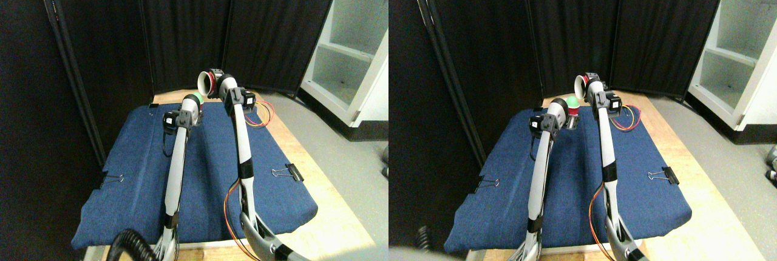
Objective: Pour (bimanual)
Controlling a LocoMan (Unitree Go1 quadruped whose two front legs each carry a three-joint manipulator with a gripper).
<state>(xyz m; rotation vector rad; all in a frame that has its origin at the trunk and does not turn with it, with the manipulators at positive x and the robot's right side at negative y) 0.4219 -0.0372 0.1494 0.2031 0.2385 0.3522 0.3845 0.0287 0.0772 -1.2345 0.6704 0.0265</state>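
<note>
Two manipulators rise before us over a blue cloth (pixel 200 182) clipped to a wooden table (pixel 328 212). Our right gripper (pixel 213 82) holds a red cup with a white inside (pixel 205 82), tipped on its side with its mouth facing left, raised above the far edge of the cloth. Our left gripper (pixel 193 104) sits just below and to the left of it at a green cup (pixel 193 98); we cannot tell how its jaws stand. A white shelf (pixel 352 48) stands to the right, against dark curtains (pixel 182 24).
</note>
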